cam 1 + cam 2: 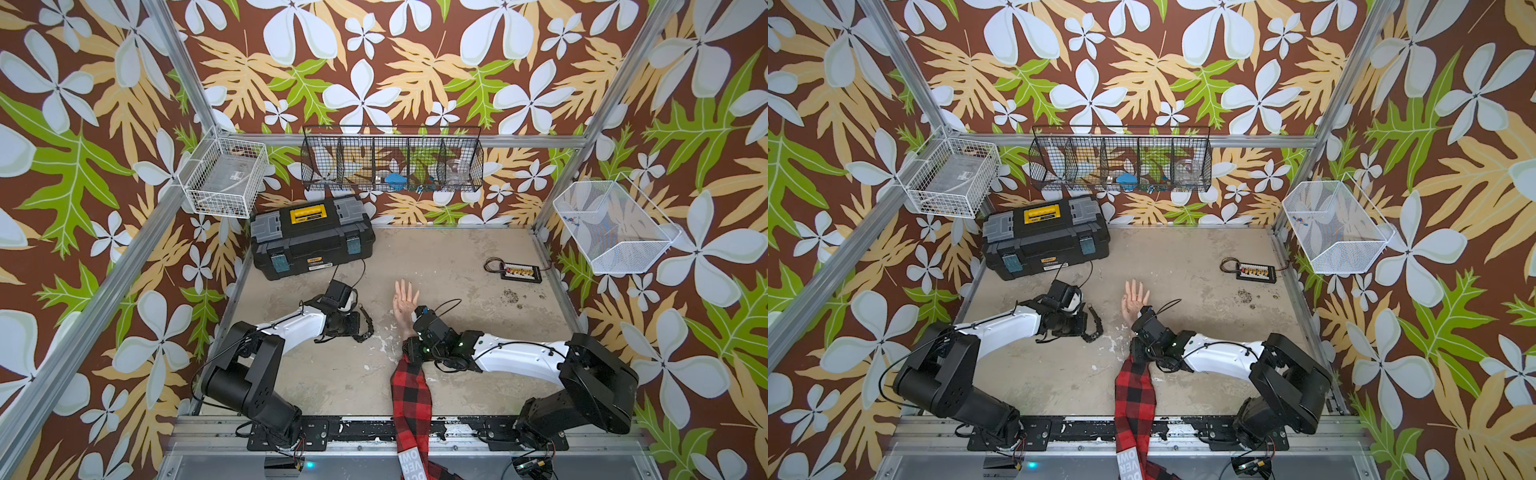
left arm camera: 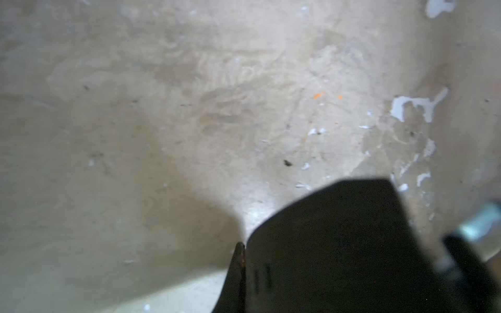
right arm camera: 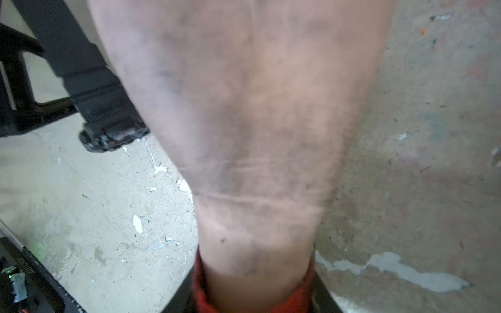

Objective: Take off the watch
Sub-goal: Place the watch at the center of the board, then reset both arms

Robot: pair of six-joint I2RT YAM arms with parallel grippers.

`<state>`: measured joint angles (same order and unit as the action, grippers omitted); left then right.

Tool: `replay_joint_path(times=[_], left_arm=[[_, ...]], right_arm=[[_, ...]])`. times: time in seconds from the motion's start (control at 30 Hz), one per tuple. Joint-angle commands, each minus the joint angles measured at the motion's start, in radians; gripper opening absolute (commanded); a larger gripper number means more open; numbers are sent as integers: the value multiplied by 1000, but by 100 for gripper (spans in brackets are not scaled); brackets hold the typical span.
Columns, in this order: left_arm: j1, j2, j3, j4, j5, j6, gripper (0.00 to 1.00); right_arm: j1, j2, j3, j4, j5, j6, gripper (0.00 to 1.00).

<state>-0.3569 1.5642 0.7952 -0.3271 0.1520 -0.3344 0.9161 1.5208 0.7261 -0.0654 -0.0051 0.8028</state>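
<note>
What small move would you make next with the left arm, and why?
Probably lower the left gripper and release the watch onto the table: the watch hangs from its shut jaws, already clear of the mannequin hand, whose bare wrist the right gripper clamps.

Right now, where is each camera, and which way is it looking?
Both top views: high overhead, looking down at the table; the left arm and right arm show.
Left wrist: above the left claw, facing bare table; its dark tip shows.
Right wrist: above the right claw, looking along the fake arm towards its palm; claw fingers flank the sleeve.
Shared: the watch shows in the right wrist view and both top views.
</note>
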Motion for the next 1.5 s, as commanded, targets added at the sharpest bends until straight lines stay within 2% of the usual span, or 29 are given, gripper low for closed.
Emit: replay_joint_path(times=[0.0, 0.2, 0.6, 0.7, 0.83, 0.9, 0.93, 0.97, 1.0, 1.07, 1.13, 1.27, 1.47], left_arm=[[41, 25, 47, -109, 27, 75, 7], [63, 43, 130, -169, -43, 118, 32], [72, -23, 207, -184, -127, 100, 48], [72, -66, 205, -149, -143, 74, 52], [72, -145, 175, -65, -196, 36, 62], [72, -184, 159, -14, -274, 16, 72], [72, -201, 149, 16, -314, 9, 93], [72, -214, 143, 40, -344, 4, 99], [73, -228, 136, 63, -383, 2, 100], [72, -249, 121, 107, -450, 1, 100], [72, -273, 96, 164, -523, 9, 100], [72, -340, -25, 355, -660, 42, 100], [72, -430, -308, 812, -821, 201, 100]], right_arm=[[-1, 19, 9, -4, 78, -49, 35], [-1, 70, 46, -23, 92, -62, 44], [-2, 24, 83, -72, 101, -65, 63], [-11, -9, 92, -95, 107, -79, 68], [-50, -65, 111, -139, 124, -125, 72], [-83, -97, 117, -150, 131, -171, 75], [-107, -116, 119, -151, 133, -199, 76], [-131, -129, 119, -149, 133, -222, 78], [-162, -141, 117, -142, 131, -250, 78], [-223, -160, 110, -129, 124, -306, 93], [-294, -176, 106, -124, 122, -362, 99], [-440, -191, 84, -88, 134, -437, 97], [-695, -211, -43, 129, 90, -453, 94]])
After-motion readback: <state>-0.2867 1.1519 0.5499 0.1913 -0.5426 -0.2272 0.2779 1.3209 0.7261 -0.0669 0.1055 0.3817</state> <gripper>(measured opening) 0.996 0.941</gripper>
